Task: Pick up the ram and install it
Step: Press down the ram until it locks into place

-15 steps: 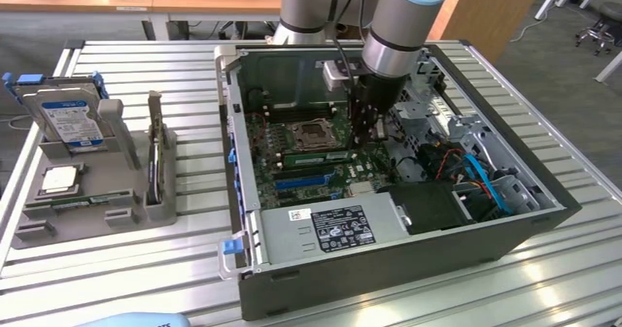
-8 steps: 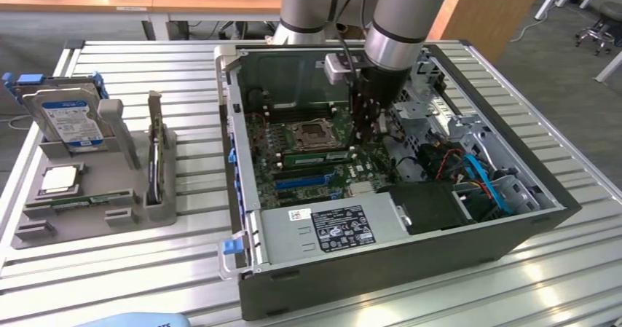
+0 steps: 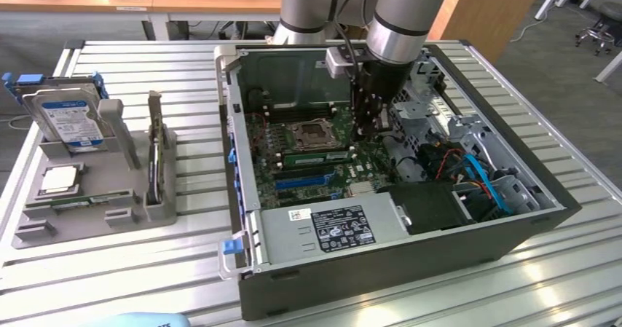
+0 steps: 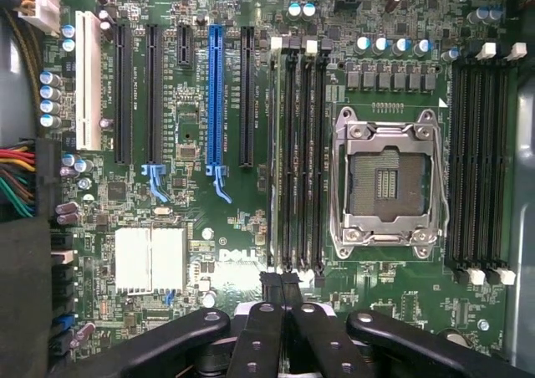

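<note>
Inside the open computer case (image 3: 243,218), a thin green ram stick (image 3: 316,155) stands seated in a memory slot beside the empty CPU socket (image 3: 313,132). In the wrist view its top edge shows as a pale strip (image 4: 277,160) in the slot farthest from the socket (image 4: 386,181). My gripper (image 3: 365,132) hangs straight down over the motherboard at one end of those slots. Its dark fingertips (image 4: 280,284) are pressed together, just above the slot ends. Nothing shows between them.
On the exterior view's left, a grey parts tray (image 3: 58,225) holds a hard drive (image 3: 68,119), a square silver processor (image 3: 60,178) and an upright card (image 3: 156,159). The power supply (image 3: 331,229), coloured cables (image 3: 476,174) and case walls surround the motherboard.
</note>
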Robot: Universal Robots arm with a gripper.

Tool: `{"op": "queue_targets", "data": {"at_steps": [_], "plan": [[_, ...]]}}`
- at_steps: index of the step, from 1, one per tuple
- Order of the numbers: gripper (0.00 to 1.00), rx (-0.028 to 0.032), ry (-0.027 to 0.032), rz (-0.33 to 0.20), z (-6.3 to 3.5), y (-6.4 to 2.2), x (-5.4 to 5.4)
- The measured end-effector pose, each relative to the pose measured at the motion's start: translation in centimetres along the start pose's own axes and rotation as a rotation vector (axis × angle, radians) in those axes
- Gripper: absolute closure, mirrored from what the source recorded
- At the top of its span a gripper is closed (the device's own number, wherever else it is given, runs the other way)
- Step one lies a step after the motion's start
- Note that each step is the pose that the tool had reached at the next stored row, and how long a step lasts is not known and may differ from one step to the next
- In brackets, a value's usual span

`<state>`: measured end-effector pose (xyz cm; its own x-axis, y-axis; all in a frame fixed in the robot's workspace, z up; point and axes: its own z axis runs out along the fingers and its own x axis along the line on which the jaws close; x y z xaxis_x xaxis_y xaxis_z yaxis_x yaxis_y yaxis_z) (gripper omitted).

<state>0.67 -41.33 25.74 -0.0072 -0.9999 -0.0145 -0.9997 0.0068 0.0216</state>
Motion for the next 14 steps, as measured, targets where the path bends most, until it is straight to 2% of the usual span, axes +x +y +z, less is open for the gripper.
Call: {"op": "queue_targets", "data": {"at_steps": [7,10,14], "plan": [[0.90,0.0000,0.0002,0.000,-0.01,0.06,0.0],[0.90,0.0000,0.0003,0.000,0.00,0.59,0.0],[0.90,0.0003,0.0002,0.000,0.03,1.73,0.0]]}}
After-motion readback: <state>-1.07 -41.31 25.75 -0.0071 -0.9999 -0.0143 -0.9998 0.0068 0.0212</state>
